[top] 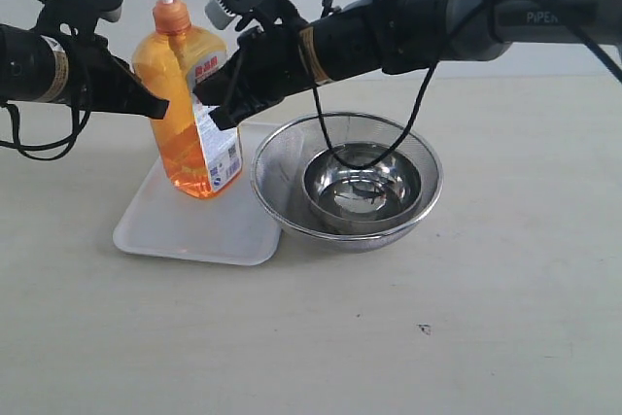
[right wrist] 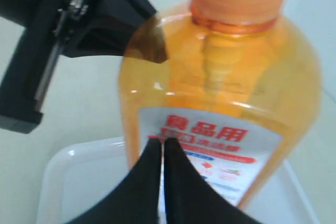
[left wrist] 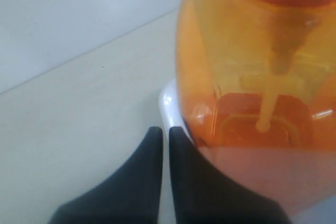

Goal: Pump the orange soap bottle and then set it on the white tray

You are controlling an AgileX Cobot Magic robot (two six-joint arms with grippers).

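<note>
Pale tabletop, plain light wall behind. The left gripper [top: 155, 107] is sitting with its fingers pressed together on nothing, tip at the flank of the orange soap bottle [top: 183, 94]. The bottle is standing on the white tray [top: 160, 232], apparently leaning left; actual contact is hard to confirm from the blurred wrist views. The right gripper [top: 216, 121] is likewise pinched closed and empty, lying across the label. Risk: either arm nudging sideways while withdrawing is likely tipping the tall, unheld bottle off the tray or toward the mesh strainer [top: 282, 203].
</note>
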